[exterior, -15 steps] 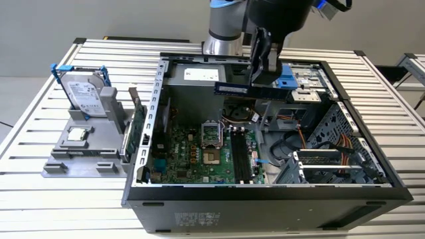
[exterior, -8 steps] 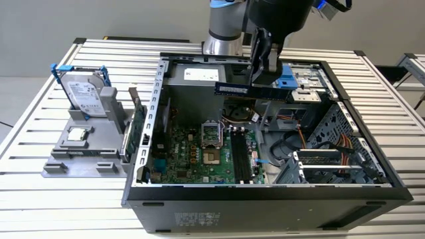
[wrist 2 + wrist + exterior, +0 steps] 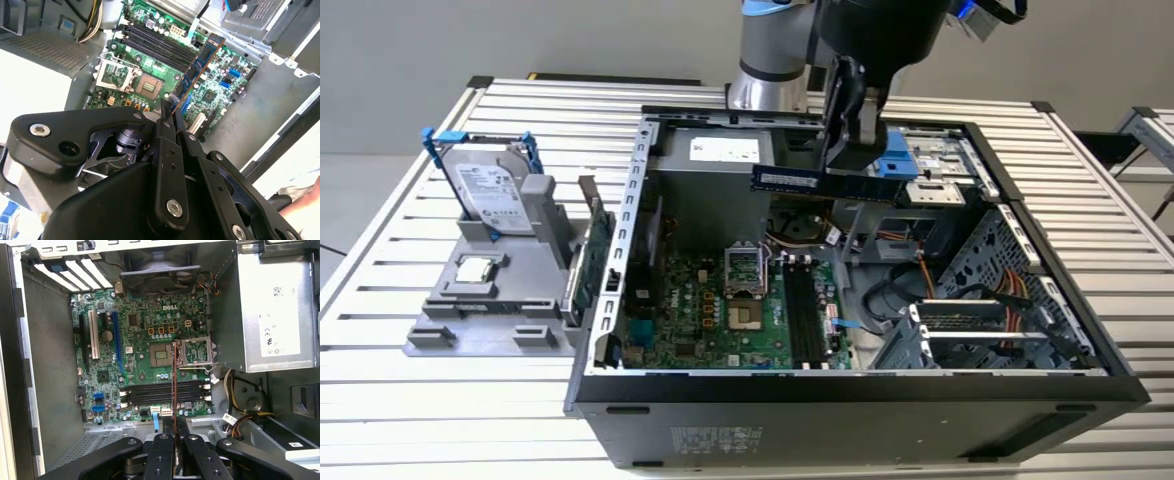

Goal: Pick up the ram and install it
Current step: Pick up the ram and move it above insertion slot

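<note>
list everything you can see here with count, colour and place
ram: one, dark blue, held above the open case
computer case: one, black, open on the table
motherboard: one, green, inside the case
memory slots: four, black, empty, on the motherboard
hard drive: one, silver, upright in the fixture
processor chip: one, silver, flat on the fixture
expansion card: one, green, upright between fixture and case
fixture: one, grey, exterior view's left of the case
table: one, pale, slatted
gripper: one, black, shut on the ram

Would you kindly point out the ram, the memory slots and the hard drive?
ram (image 3: 794, 179): exterior view, board face.
memory slots (image 3: 803, 315): exterior view, middle of their length.
hard drive (image 3: 495, 194): exterior view, labelled face.
</note>
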`<state>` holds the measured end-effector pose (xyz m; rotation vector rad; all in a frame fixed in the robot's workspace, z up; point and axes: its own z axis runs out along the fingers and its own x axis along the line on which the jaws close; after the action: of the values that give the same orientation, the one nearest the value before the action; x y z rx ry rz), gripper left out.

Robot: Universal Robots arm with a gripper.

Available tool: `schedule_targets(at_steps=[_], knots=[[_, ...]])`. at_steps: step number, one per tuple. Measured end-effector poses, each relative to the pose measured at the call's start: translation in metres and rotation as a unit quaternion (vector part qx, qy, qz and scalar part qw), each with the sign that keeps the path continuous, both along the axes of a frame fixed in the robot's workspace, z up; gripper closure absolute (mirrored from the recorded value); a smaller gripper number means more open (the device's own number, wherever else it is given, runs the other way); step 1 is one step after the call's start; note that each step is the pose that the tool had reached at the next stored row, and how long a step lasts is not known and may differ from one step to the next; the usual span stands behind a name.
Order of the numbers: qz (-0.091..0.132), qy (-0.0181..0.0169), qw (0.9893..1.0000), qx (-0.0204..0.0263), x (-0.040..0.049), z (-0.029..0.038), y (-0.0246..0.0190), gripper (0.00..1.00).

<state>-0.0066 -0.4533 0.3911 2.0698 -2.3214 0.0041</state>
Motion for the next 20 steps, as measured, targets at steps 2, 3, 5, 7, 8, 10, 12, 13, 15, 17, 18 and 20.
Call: schedule_targets(at_steps=[2,3,5,7,8,10,12,13,15,17,18,20], knots=[[-0.003,0.0,1.0,0.0,0.0,0.0,0.0,1.0],[-0.005,0.0,1.0,0.0001,0.0,0.0,0.0,1.0],[-0.009,0.0,1.0,0.0001,0.0,-0.0001,0.0,1.0],[-0.014,0.0,0.9999,0.0001,0.0,-0.0001,0.0,1.0],[-0.016,0.0,0.9999,0.0,0.0,0.0,0.0,1.0],[-0.021,0.0,0.9998,0.0001,0.0,0.0,0.0,1.0],[-0.026,0.0,0.9997,0.0,0.0,0.0,0.0,1.0],[-0.029,0.0,0.9996,0.0,0.0,0.0,0.0,1.0],[-0.034,0.0,0.9994,0.0,0.0,0.0,0.0,1.0],[-0.038,0.0,0.9993,0.0,0.0,0.0,0.0,1.0],[-0.04,0.0,0.9992,0.0,0.0,0.0,0.0,1.0],[-0.045,0.0,0.999,0.0,0.0,0.0,0.0,1.0]])
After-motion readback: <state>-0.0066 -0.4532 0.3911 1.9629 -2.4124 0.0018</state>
